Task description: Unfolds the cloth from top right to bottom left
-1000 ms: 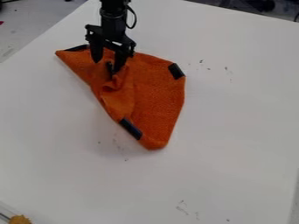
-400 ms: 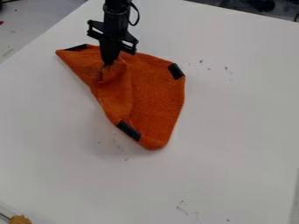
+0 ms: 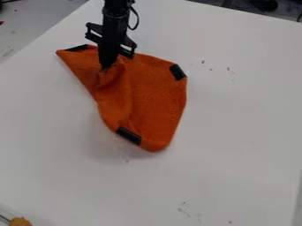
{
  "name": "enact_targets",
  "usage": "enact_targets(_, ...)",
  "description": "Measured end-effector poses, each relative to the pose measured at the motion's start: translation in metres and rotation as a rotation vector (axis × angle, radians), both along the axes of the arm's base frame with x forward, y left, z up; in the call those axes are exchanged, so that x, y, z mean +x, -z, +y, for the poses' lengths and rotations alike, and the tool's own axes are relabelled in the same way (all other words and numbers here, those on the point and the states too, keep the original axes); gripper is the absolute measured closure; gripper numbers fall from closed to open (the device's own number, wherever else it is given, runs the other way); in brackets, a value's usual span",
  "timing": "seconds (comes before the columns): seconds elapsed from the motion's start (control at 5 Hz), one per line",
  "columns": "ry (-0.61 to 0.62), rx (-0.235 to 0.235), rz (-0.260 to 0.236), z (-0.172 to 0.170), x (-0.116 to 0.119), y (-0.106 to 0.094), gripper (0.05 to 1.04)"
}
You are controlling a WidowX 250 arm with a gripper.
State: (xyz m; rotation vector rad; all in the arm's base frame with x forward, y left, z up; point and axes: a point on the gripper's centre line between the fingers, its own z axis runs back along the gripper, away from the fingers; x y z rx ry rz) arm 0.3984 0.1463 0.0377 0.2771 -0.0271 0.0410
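The black gripper (image 3: 106,67) hangs over the upper left part of the orange cloth (image 3: 156,99), its fingers together on a raised fold of the fabric. From that pinch a layer of cloth runs down toward the lower left edge. Black patches mark the cloth at its upper left corner, at its right edge and at its bottom left edge. What lies beneath the raised fold is hidden.
The cloth lies on a white table (image 3: 236,128) with small dark marks on it. At the bottom left corner is a yellowish-brown object (image 3: 20,221). Dark items stand behind the table's far edge.
The gripper's fingers have come together on the cloth and risen slightly. The fold is drawn up with them, and the black patch at the bottom left edge has shifted a little down and left.
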Motion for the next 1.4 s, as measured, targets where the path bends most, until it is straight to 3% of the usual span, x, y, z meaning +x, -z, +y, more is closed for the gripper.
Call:
enact_targets(0.2, -0.033, 0.077, -0.051, 0.012, -0.02, -0.038, 1.03)
enact_targets(0.4, -0.115, 0.091, -0.056, 0.035, -0.053, -0.046, 1.03)
enact_targets(0.6, -0.213, 0.042, -0.062, 0.052, -0.093, -0.034, 1.03)
enact_targets(1.0, -0.303, -0.045, -0.076, 0.076, -0.134, -0.006, 1.03)
enact_targets(1.4, -0.39, -0.051, -0.032, 0.083, -0.165, 0.009, 1.03)
